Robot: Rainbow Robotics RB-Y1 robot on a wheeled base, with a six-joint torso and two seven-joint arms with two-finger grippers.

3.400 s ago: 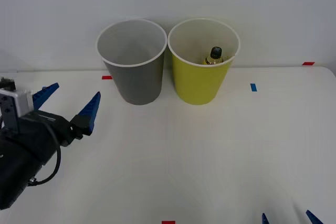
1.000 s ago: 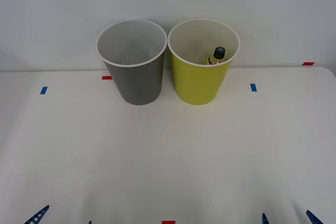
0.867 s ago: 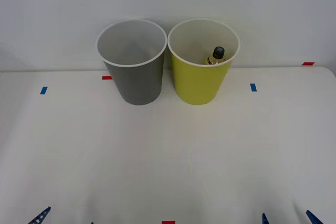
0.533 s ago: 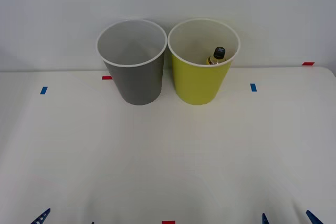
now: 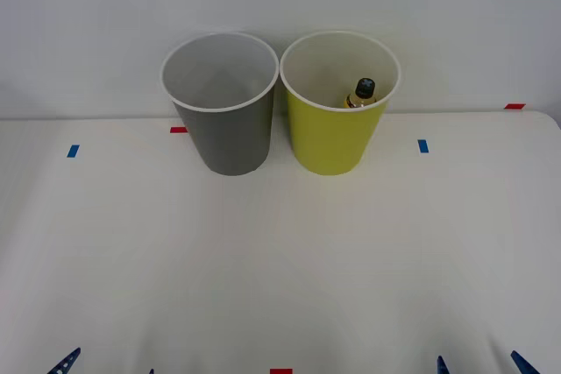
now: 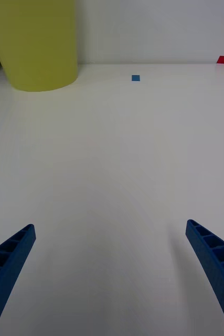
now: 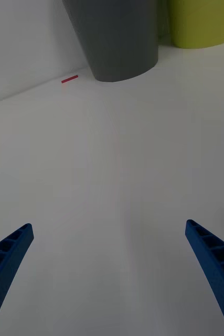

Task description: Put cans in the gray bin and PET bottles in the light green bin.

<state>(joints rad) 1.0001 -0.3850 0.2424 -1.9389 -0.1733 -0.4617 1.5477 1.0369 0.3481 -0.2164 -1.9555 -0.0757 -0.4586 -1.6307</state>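
At the near edge of the tabletop (image 5: 280, 260), toward its left corner, the left gripper (image 7: 109, 273) hangs with its blue fingers spread wide and nothing between them. Against the far edge the gray bin (image 5: 223, 120) stands upright just beside the light green bin (image 5: 337, 124), inside which the PET bottle (image 5: 360, 94) stands, its black cap showing above the bin's near rim. Toward the near right corner the right gripper (image 6: 109, 273) hangs equally wide open over bare surface, holding nothing.
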